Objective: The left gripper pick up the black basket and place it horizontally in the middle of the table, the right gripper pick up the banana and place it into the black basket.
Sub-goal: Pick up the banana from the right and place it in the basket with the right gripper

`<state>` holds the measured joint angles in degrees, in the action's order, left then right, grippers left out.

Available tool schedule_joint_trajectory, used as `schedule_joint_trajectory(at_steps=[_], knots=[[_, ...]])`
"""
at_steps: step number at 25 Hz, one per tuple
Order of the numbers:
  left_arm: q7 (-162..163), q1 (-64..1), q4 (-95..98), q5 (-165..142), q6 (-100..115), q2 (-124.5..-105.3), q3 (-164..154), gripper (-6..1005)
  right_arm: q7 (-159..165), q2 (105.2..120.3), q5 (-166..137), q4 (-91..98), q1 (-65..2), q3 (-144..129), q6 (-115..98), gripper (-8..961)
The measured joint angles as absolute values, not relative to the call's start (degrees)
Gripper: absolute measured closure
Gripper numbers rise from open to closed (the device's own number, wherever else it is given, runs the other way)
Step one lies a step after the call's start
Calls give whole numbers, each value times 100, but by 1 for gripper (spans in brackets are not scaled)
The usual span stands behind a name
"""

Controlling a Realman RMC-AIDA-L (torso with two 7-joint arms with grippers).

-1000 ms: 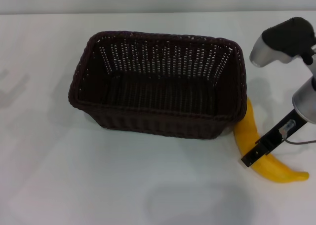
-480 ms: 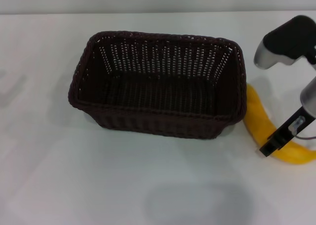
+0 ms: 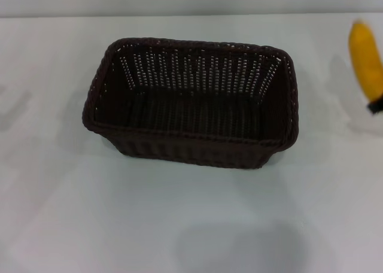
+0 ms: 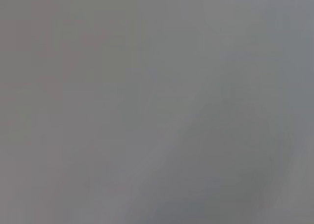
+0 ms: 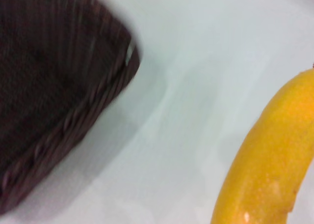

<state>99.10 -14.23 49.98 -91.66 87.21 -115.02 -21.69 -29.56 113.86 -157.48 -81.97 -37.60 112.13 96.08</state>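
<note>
Black basket (image 3: 190, 102) sits mid-table (image 3: 179, 225), upright. Banana (image 3: 366, 60) at the right edge, cut off by frame; right gripper (image 3: 376, 106) barely visible, grip can't be judged. Left wrist view shows only blank grey.

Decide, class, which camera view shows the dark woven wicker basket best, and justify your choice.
The head view: the dark woven wicker basket appears whole there, rim, perforated sides and empty floor, standing on the white table. The right wrist view catches only one braided rim corner. The left wrist view shows none of it.
</note>
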Motion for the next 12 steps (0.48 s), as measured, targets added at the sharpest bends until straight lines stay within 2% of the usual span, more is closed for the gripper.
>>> schedule_joint_trajectory(at_steps=[3,7,12], knots=[[9901,-1424,4995,-9166,8721,-11502,-2170,248,-3101,11357,-15602,-8561,-3958,11351,9648,431],[9899,-1424,4992,-9179,8721,-11511,-2176,249,-3268,11507,-15055,-8828,-4247,11254,9724,416],[9912,-1424,4992,-9179,8721,-11524,-2203,249,-3293,11542,-13975,-8754,-4486,10468,9529,396]])
